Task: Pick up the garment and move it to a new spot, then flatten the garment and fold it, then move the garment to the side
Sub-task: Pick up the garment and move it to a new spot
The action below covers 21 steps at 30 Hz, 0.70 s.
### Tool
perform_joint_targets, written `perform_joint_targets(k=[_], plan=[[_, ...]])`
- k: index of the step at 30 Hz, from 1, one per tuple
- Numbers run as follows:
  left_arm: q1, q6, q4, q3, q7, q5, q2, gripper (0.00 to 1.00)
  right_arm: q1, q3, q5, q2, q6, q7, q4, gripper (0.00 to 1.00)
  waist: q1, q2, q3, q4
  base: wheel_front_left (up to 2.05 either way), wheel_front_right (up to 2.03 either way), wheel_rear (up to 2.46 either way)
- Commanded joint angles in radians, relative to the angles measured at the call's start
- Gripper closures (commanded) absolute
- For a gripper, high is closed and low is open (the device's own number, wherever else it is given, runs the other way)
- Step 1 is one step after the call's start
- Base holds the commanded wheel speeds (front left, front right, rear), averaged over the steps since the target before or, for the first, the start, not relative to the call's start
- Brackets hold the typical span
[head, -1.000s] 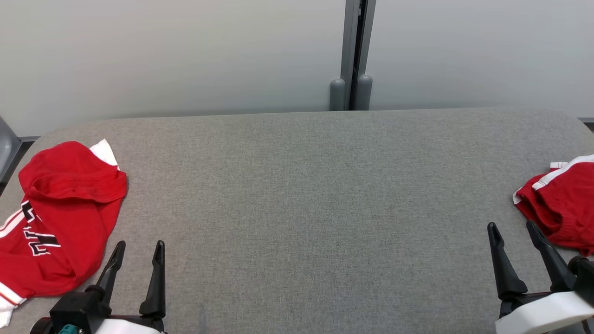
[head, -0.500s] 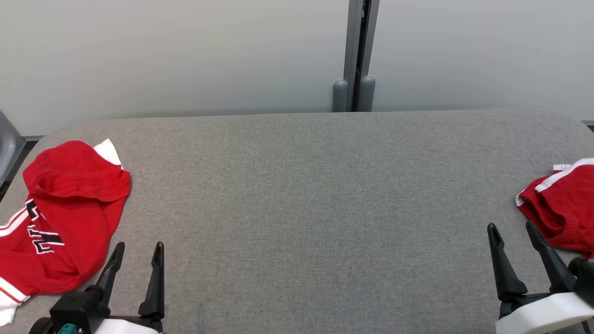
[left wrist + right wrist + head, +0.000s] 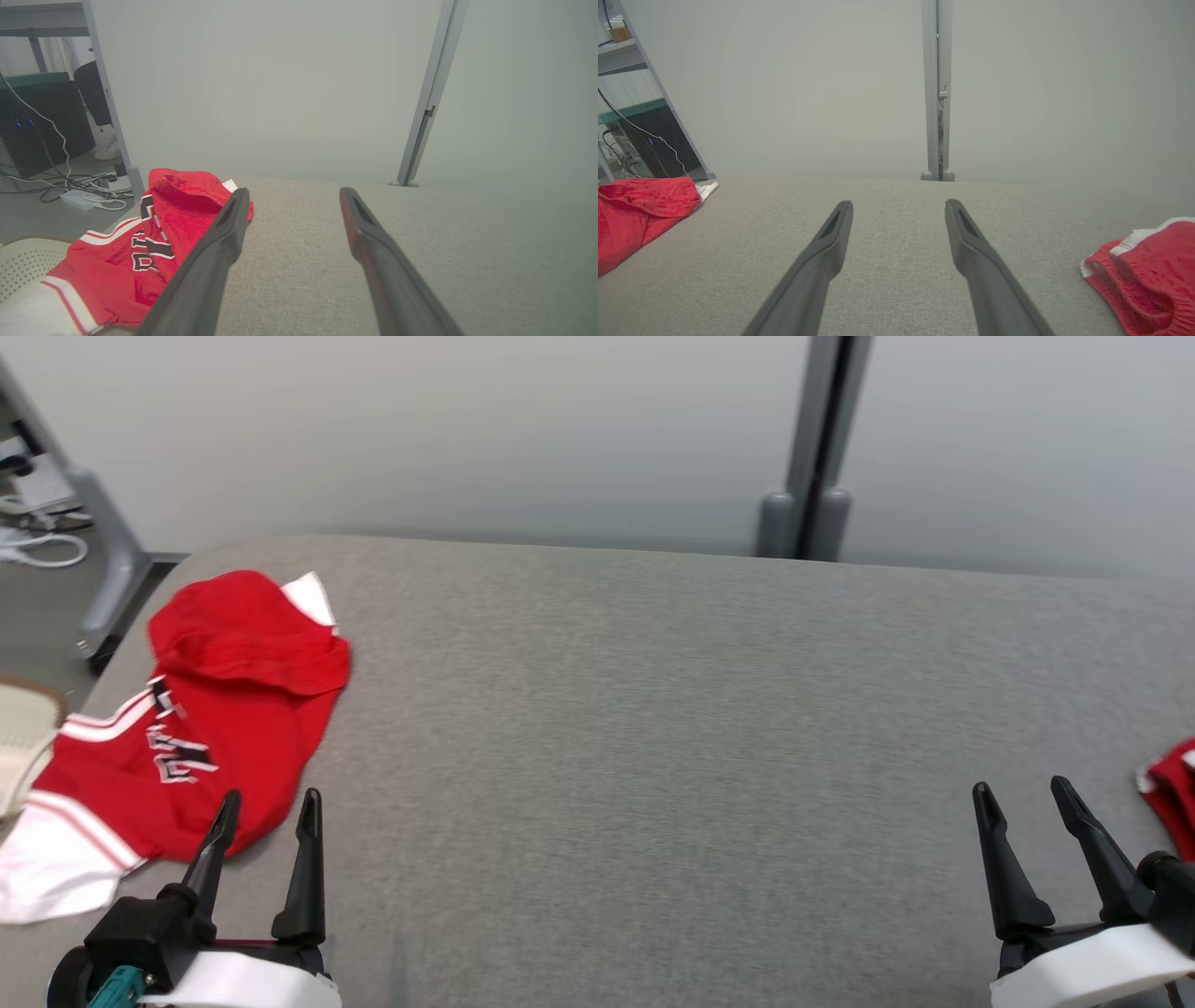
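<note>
Found red jersey (image 3: 233, 709) crumpled at left end of grey table (image 3: 653, 709). Noted left gripper (image 3: 271, 795) just beside it, jaws apart, empty. Noted right gripper (image 3: 1019, 786) likewise spread, empty, near red shorts (image 3: 1172, 793).

White forearms (image 3: 243, 987), black tapered fingers (image 3: 305, 868), teal plug (image 3: 117, 982)

looks like a lab: plain partition panels (image 3: 280, 93) ahead of left gripper (image 3: 269, 798), computer tower (image 3: 42, 126) and floor cables (image 3: 70, 186) off its left.
</note>
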Motion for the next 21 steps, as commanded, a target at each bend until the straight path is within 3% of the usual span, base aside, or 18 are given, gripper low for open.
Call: perform_joint_targets(k=[1,13,17,21], plan=[[-0.015,0.000,0.003,0.007,-0.009,-0.006,0.002,0.00,0.003,0.001,-0.006,-0.005,0.000,0.003,-0.011,0.00,0.0000,-0.0001,0.009,0.057,0.00,0.00,0.00],[-0.051,-0.017,0.041,0.006,-0.048,-0.013,-0.018,0.00,-0.017,0.031,-0.013,-0.005,0.000,0.031,-0.025,0.00,0.0000,-0.0001,0.011,0.319,0.00,0.00,0.00],[-0.060,-0.021,0.050,0.010,-0.054,-0.012,-0.016,0.00,-0.020,0.044,-0.009,-0.005,0.000,0.035,-0.021,0.00,0.0000,-0.0001,0.010,0.372,0.00,0.00,0.00],[-0.048,-0.016,0.045,0.019,-0.062,-0.012,-0.017,0.00,-0.034,0.059,-0.011,-0.005,0.000,0.040,-0.016,0.00,0.0000,-0.0001,0.019,0.381,0.00,0.00,0.00]])
